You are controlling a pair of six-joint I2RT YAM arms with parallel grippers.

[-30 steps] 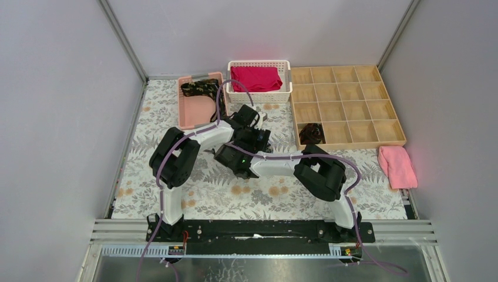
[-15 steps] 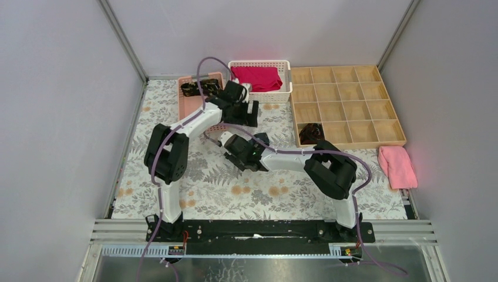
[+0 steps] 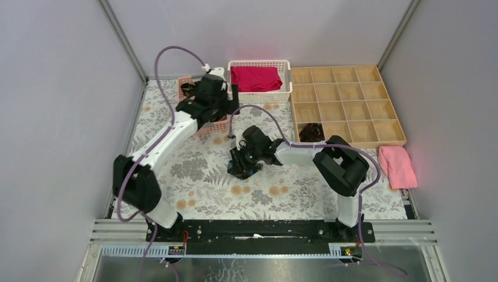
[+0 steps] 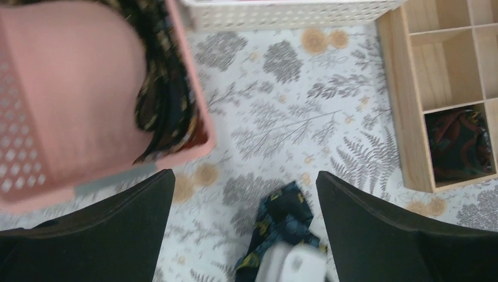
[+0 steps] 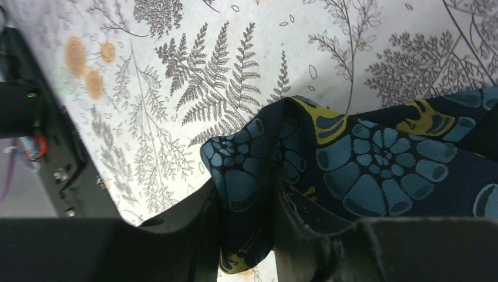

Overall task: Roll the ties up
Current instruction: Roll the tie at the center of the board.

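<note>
The right gripper (image 5: 246, 226) is pinching a bunched fold of the black necktie with a blue-teal floral pattern (image 5: 376, 164), its two fingers pressed onto the cloth from either side. It is holding the fabric low over the grey fern-printed mat (image 5: 194, 100) near the middle of the table, probably to anchor one end so that a coil can be started. How much of this tie is lying flat beyond the claw cannot be told from these views.

The left gripper (image 4: 244, 197) is hanging spread wide and empty above the near right corner of the pink plastic basket (image 4: 64, 100) at the far left. A black necktie with a gold-brown pattern (image 4: 161, 100) is lying loose against that basket's right wall, waiting to be rolled, and the open claw is rising away from the table.

To the right, a small dark coiled tie (image 4: 458, 144) is sitting in the near left compartment of the wooden divided tray (image 4: 399, 106). That suggests finished rolls are being stored there, with one done and at least two left
</note>
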